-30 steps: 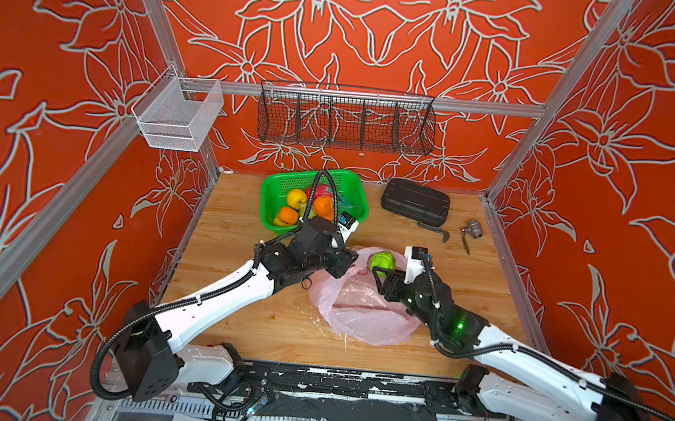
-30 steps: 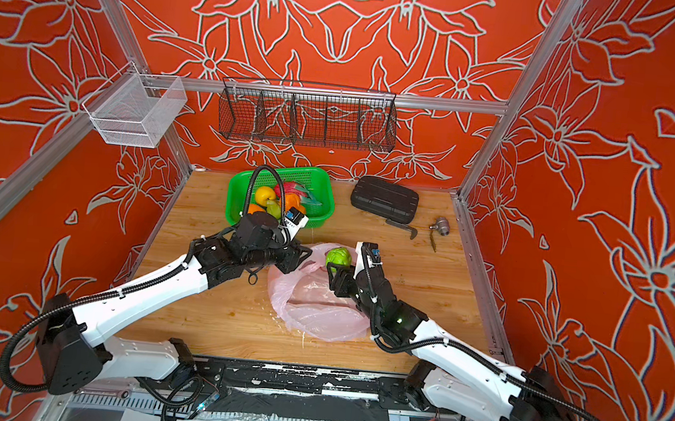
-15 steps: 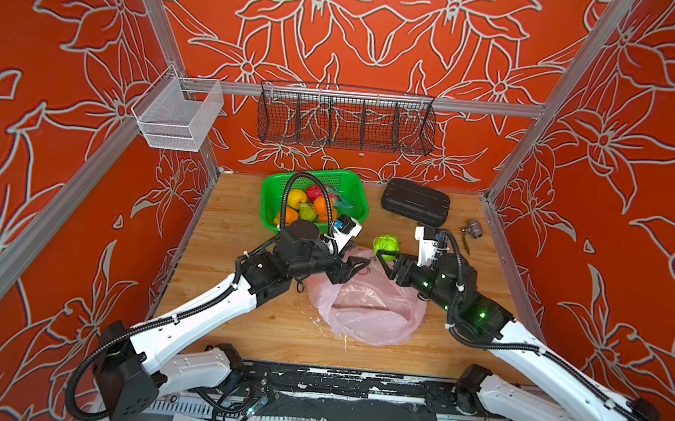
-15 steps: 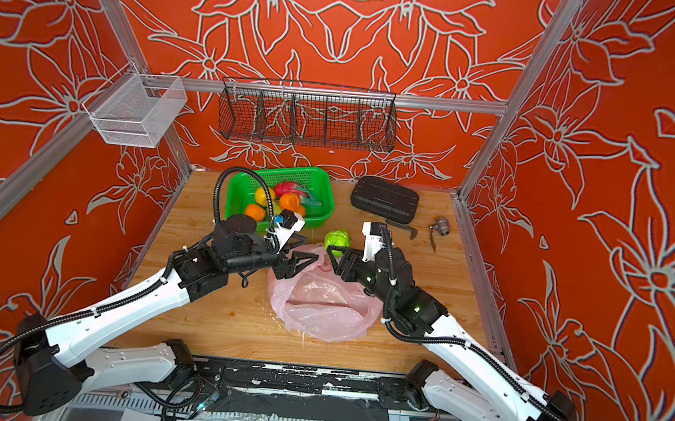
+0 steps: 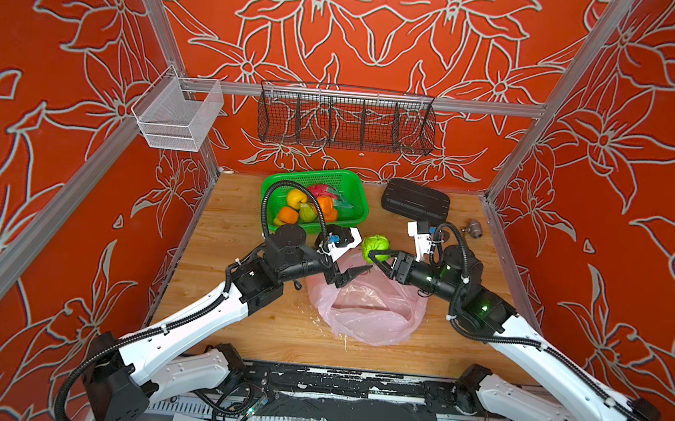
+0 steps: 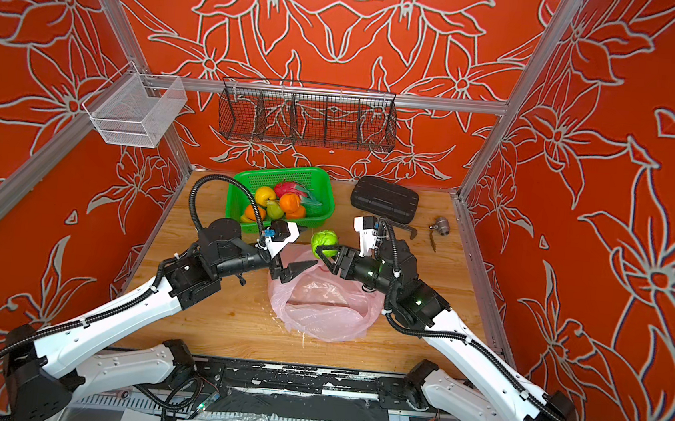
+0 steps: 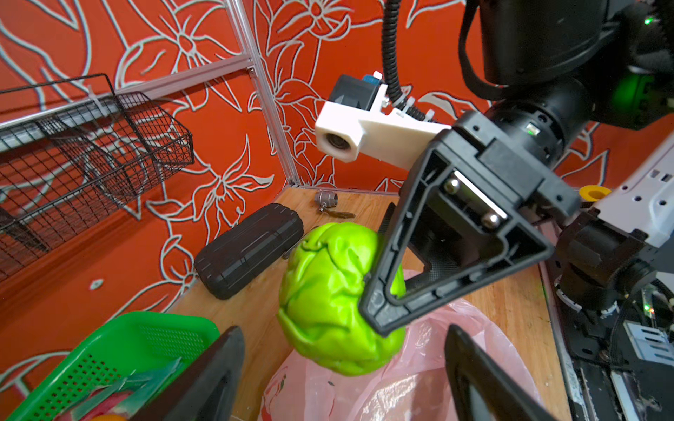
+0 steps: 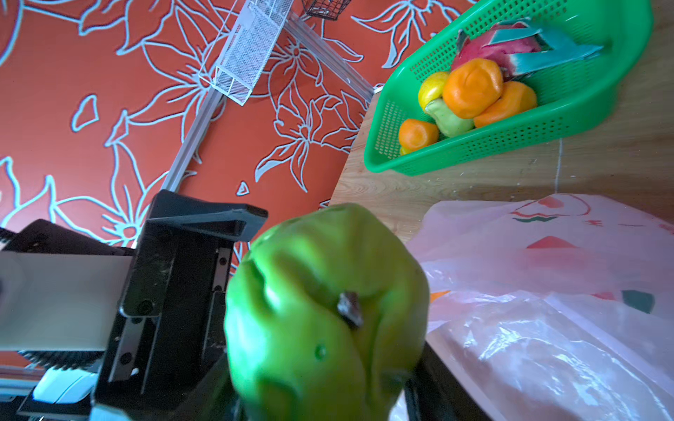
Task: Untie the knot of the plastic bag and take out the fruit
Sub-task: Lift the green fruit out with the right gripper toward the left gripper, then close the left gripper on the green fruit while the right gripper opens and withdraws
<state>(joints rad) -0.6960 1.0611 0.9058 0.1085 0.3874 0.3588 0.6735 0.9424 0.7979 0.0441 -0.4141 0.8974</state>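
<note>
The pink plastic bag (image 5: 369, 310) (image 6: 323, 310) lies slack on the wooden table with its mouth open; no knot shows. My right gripper (image 5: 379, 257) (image 8: 321, 393) is shut on a green fruit (image 5: 375, 246) (image 7: 328, 299) and holds it in the air over the bag's far edge. My left gripper (image 5: 357, 273) (image 7: 343, 330) hangs open and empty just left of that fruit, above the bag's rim. More fruit (image 5: 306, 209), orange, yellow, green and a dragon fruit, lies in the green basket (image 5: 355, 179) behind.
A black case (image 5: 415, 201) and a small metal valve (image 5: 474, 228) lie at the back right of the table. A black wire rack (image 5: 346, 116) and a white mesh box (image 5: 177, 116) hang on the walls above.
The left gripper has opened wide and stayed near the bag's rim. The right gripper has kept the green fruit held up over the bag's far edge.
</note>
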